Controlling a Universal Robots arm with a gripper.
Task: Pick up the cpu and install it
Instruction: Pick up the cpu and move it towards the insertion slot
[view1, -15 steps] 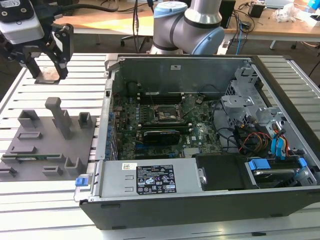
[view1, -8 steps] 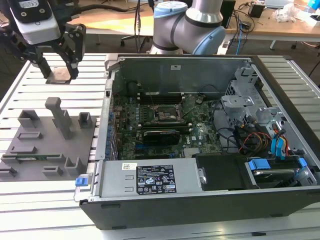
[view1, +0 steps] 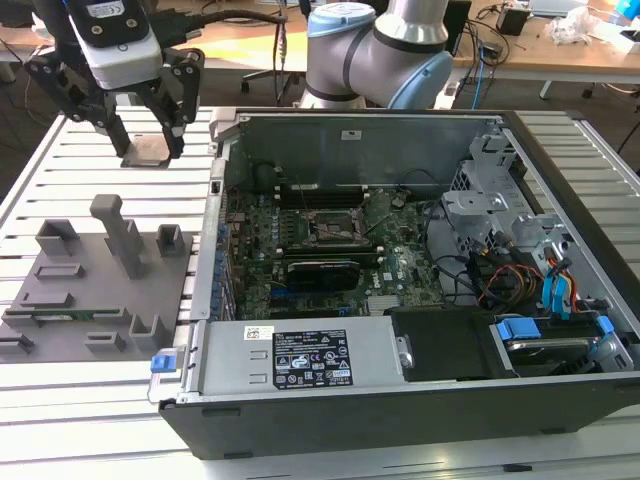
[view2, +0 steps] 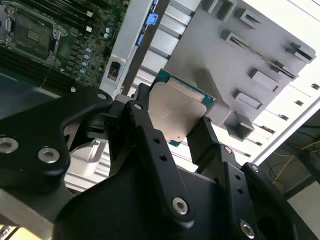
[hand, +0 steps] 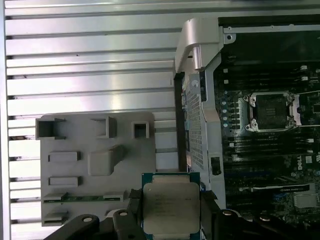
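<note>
Cpu (hand: 171, 206) sits clamped flat between the fingers of the end effector (view1: 146, 140), metal top showing in both wrist views. It hangs over the counter (view1: 60, 150) near the grey tray (view1: 100, 290), well apart from the socket (view1: 335, 228) inside the case (view1: 400, 425).

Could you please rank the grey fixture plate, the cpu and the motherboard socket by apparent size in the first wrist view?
1. Largest: the grey fixture plate.
2. The cpu and the motherboard socket look alike; the cpu is nearer the camera, so unranked.
</note>
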